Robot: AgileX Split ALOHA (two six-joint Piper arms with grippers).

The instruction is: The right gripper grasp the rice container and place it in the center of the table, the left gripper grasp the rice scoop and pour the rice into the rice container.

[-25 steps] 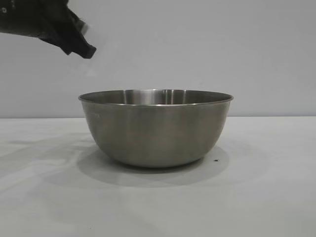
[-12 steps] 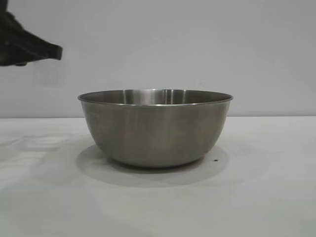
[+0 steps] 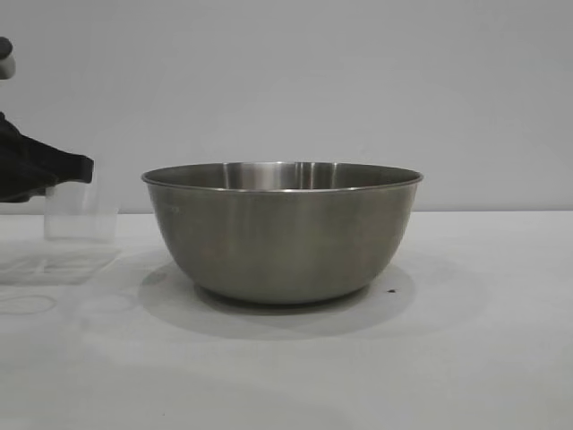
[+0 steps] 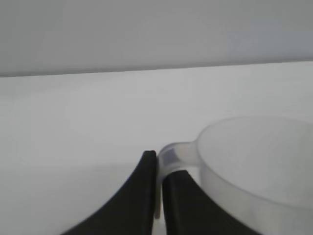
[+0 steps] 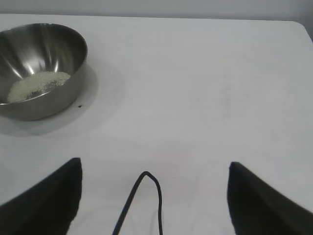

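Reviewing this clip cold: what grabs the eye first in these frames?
The large steel rice container dominates the middle of the white table, with a small heap of rice inside it. At the exterior view's left edge, the left gripper is shut on the handle of the clear rice scoop, low beside the container.

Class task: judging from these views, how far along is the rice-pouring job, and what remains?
Done: the large round stainless-steel bowl stands mid-table on the white tabletop, with white rice grains inside. In hand: the left pincer, shut on the handle of the small clear plastic scoop, holds it beside the bowl near the tabletop. Left: probably only setting it down and letting go. The right pincer waits open, away from the bowl.
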